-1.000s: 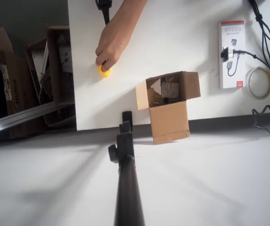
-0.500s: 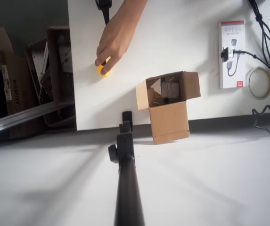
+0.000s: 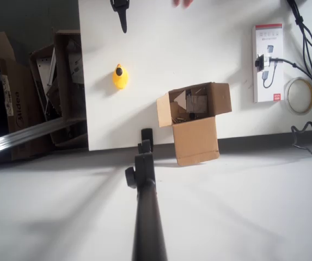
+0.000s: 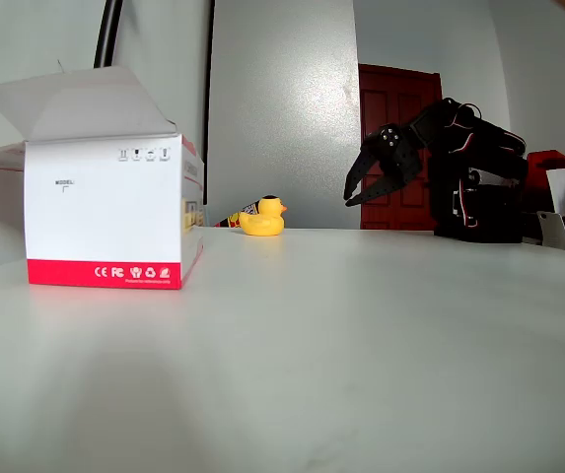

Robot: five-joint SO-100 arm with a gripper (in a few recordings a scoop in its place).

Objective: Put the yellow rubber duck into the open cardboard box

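The person's hand (image 3: 183,2) has pulled away to the top edge, leaving the duck (image 3: 120,76) alone on the tabletop (image 3: 161,49), so we can start the pick. Our fingers (image 4: 365,179) hang shut and empty. In the overhead view, the duck sits at ten o'clock from the box (image 3: 194,120), well apart from the fingers.

On the white surface (image 3: 199,49), the small bright yellow rubber duck (image 3: 120,76) sits alone toward the left, its dark-topped head pointing to the far edge. To its right and nearer stands the small brown corrugated cardboard box (image 3: 194,119), flaps open. The black jaws (image 3: 124,23) point down from the far edge, well apart from the duck. A flat white retail package with a red stripe (image 3: 268,62) lies far right, beside a roll of tape (image 3: 300,95).
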